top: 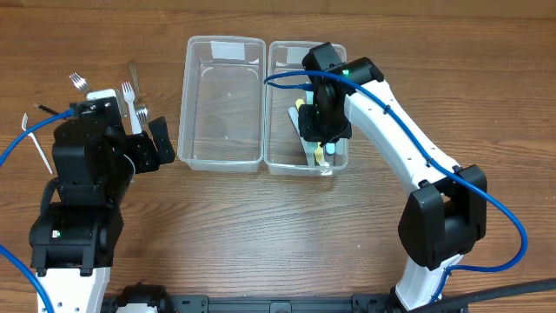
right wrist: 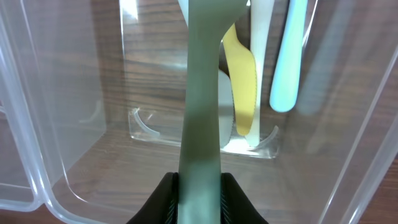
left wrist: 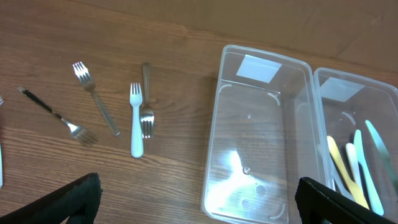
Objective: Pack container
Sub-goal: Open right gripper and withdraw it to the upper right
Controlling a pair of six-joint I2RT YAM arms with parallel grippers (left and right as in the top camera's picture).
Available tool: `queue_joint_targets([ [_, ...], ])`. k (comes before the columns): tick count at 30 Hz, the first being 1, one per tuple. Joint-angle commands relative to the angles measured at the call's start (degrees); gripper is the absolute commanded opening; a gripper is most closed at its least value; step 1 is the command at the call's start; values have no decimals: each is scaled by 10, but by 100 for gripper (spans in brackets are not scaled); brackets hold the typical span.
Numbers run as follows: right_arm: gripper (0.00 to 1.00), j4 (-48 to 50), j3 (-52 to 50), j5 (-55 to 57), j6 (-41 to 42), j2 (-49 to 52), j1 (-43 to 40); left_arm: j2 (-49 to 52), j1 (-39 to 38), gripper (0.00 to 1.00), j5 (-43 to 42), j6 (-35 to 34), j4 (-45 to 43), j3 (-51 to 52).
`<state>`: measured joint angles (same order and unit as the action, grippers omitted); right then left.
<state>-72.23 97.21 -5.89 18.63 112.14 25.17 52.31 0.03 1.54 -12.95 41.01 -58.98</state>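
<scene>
right tool (right wrist: 199,200) pinches green utensil (right wrist: 202,93) — tight

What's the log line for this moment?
right end effector: shut on grey-green plastic utensil, in right clear plastic bin | left end effector: open, near loose forks

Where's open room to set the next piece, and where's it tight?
The left container is wholly bare. So is the table along the containers' near side. Crowded: the right container's near end, holding plastic utensils and the right gripper shut on a green utensil; forks litter the table left of the containers.
</scene>
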Motion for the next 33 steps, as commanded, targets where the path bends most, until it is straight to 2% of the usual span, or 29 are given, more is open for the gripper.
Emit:
queue_joint_targets([
  [1, 41, 18, -1, -6, -11, -3, -1, 1, 3, 100, 4, 12, -1, -13],
  [4, 52, 30, -1, -6, -11, -3, -1, 1, 3, 100, 4, 12, 0, -13],
  [10, 54, 45, 24, 18, -11, -3, -1, 1, 3, 100, 4, 12, -1, -13],
  [17, 56, 14, 208, 169, -10, -43, -4, 1, 3, 100, 4, 12, -1, -13],
  [20, 70, -9, 291, 243, -11, -63, -20, 1, 3, 100, 4, 12, 3, -13],
  [22, 70, -47, 335, 252, -11, -74, -47, 1, 3, 100, 4, 12, 7, -13],
  [23, 72, -96, 359, 251, -3, -82, -81, 1, 3, 100, 4, 12, 14, -13],
  [27, 73, -198, 365, 204, 5, -104, -170, 1, 3, 100, 4, 10, 42, -14],
  [29, 73, -248, 364, 177, 10, -113, -221, 1, 3, 100, 4, -15, 74, -20],
  [33, 73, -248, 324, 106, -4, -155, -305, 16, 3, 100, 3, -52, 142, -69],
])
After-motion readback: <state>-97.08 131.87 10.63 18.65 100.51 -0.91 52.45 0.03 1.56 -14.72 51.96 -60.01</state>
